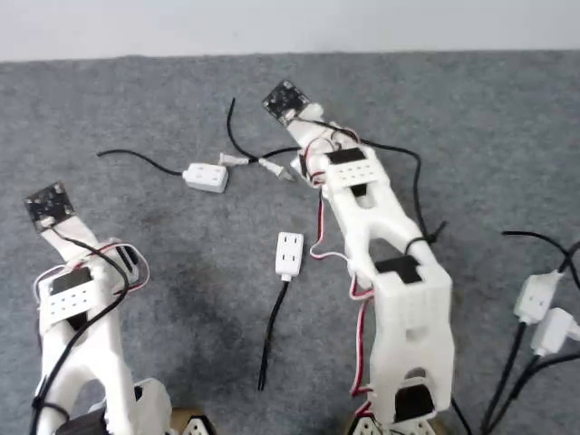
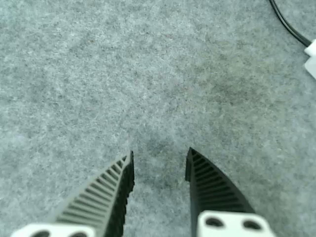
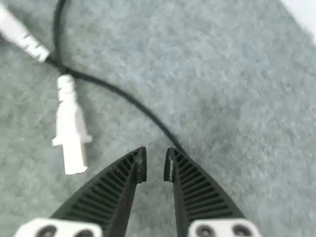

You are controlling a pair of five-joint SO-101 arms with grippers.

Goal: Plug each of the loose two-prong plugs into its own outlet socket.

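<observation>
Rough, fuzzy cloth carpet (image 2: 148,74); smooth, slightly glossy plastic plug (image 3: 69,128); matt rubbery cord (image 3: 133,105).

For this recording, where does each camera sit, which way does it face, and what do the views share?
High view: fixed above, behind the arms' bases, looking down over grey carpet, both arms, outlet sockets and loose plugs.
Left wrist view: on the left arm, facing down at carpet past its own open jaws.
Right wrist view: on the right arm, facing down past its own slightly open jaws.
Shared: high and right wrist views both show the loose plugs and a black cable.
</observation>
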